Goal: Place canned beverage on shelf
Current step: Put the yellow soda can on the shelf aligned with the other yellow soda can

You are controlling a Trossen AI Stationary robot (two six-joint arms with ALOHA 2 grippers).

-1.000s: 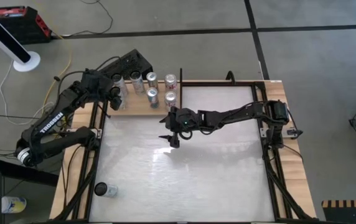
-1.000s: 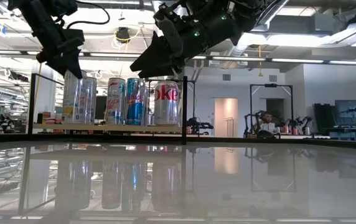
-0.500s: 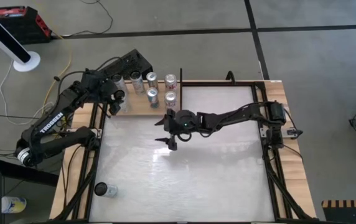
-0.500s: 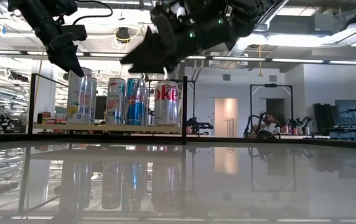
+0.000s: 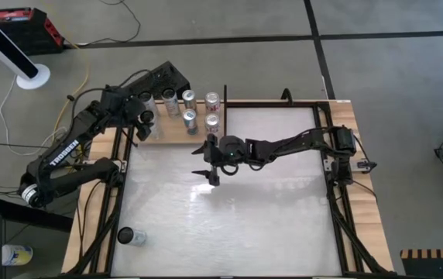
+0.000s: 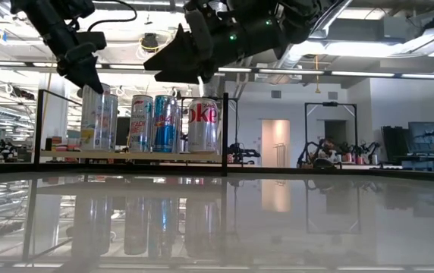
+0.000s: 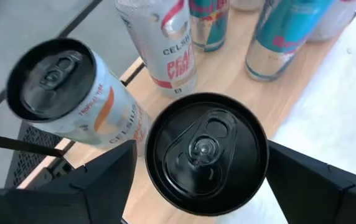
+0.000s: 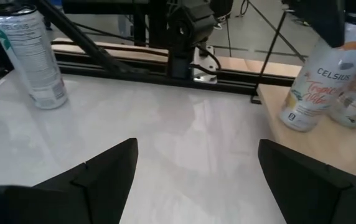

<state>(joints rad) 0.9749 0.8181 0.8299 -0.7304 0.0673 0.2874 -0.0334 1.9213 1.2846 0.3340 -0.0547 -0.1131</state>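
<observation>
White glossy tabletop (image 5: 237, 209) in a wooden frame, pale wooden shelf (image 5: 176, 133) along its far-left edge, thin black upright (image 6: 225, 129) at the shelf's end. Right arm stretched across the table toward the shelf side, right gripper (image 5: 210, 163) above bare tabletop just in front of the shelf, fingers spread wide, nothing between them. Left arm raised over the shelf's outer end, left gripper (image 7: 196, 171) directly above a black-topped can (image 7: 206, 153), fingers parted to either side of the can, small gap at the left finger, none visible at the right. Standing upright on the shelf: Celsius cans (image 7: 165, 43), a teal-and-silver can (image 7: 276, 40), a Diet Coke can (image 6: 202, 126). Well apart, one lone can (image 5: 127, 235) at the table's near-left corner.
</observation>
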